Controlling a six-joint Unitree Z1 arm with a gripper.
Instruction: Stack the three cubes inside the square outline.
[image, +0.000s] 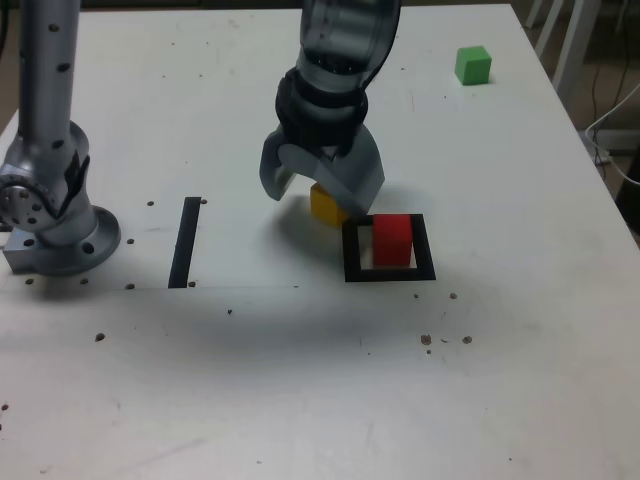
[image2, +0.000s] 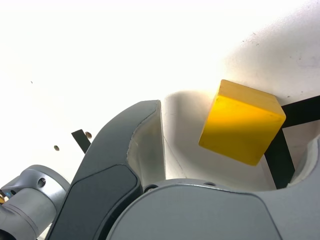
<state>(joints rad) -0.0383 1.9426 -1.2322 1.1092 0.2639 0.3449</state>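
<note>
- Cubes lie apart, none stacked: the red cube (image: 392, 240) sits inside the square outline (image: 424, 250), nearer its right side in the exterior view.
- The yellow cube (image: 326, 206) is outside, just beside the outline's upper left corner in that view; the green cube (image: 473, 65) is well apart, toward the far right of the table (image: 250, 400).
- The gripper (image: 318, 190) is spread wide and grasps nothing. The wrist view shows the yellow cube in the space between its fingers, nearer one than the other.
- The step in hand looks to be picking up the yellow cube, with the red one serving as the base.
- Next, the gripper probably needs to centre and square itself on the yellow cube, get low enough and close on it, without brushing the red cube.
- After that come a lift, a short move over the red cube and a level release; the green cube would remain for the top.
</note>
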